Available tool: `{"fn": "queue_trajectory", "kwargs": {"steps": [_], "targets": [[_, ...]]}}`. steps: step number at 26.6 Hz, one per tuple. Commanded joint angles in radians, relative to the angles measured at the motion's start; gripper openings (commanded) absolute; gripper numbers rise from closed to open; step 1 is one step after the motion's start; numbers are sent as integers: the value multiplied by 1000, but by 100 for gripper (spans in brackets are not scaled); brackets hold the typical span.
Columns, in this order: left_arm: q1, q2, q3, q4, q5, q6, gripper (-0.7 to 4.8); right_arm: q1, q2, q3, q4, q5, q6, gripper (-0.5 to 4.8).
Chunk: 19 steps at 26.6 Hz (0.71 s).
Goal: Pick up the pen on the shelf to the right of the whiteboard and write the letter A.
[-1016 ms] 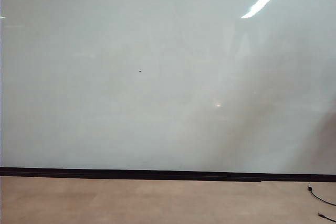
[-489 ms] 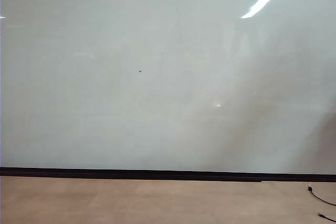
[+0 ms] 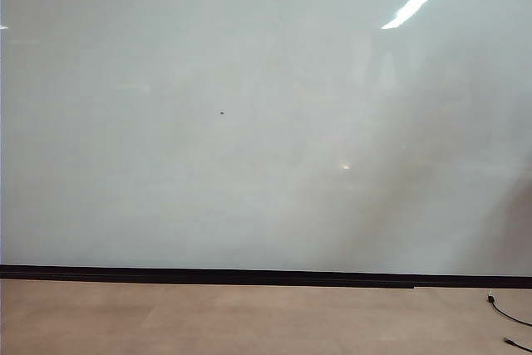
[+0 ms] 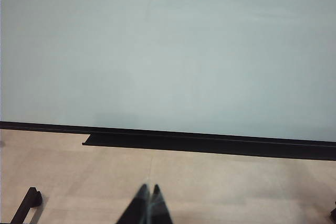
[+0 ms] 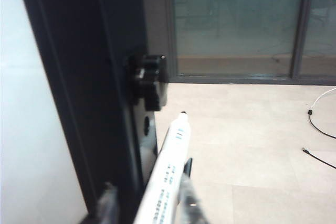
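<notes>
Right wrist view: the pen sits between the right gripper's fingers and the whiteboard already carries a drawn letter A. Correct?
Not quite. The pen does sit between the right gripper's fingers, but the exterior view shows the whiteboard with no letter, only a tiny dark speck.

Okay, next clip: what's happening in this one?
The right tool is at the whiteboard's dark side frame, its fingers either side of the pen; whether they grip it yet is unclear. The left tool hangs shut over the floor, facing the whiteboard. The board shows no writing, only a tiny dark speck, so the letter A is not yet begun.
</notes>
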Motion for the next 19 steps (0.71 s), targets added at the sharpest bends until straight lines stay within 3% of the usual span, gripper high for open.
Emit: {"fn": "queue_trajectory", "kwargs": {"steps": [1, 4, 5, 6, 8, 12, 19], "targets": [[0, 0, 3, 9, 3, 4, -4, 0, -4, 3, 12, -2, 1, 150], [0, 0, 3, 9, 3, 4, -4, 0, -4, 3, 20, -6, 1, 133], [0, 0, 3, 9, 3, 4, -4, -1, -5, 3, 26, -7, 2, 65], [0, 0, 3, 9, 3, 4, -5, -1, -5, 3, 27, -7, 2, 29], [0, 0, 3, 9, 4, 4, -5, 0, -5, 3, 28, -11, 2, 5], [0, 0, 3, 9, 3, 4, -4, -2, -5, 3, 33, -15, 2, -1], [0, 0, 3, 9, 3, 4, -4, -8, -21, -6, 37, 86, 1, -1]]}}
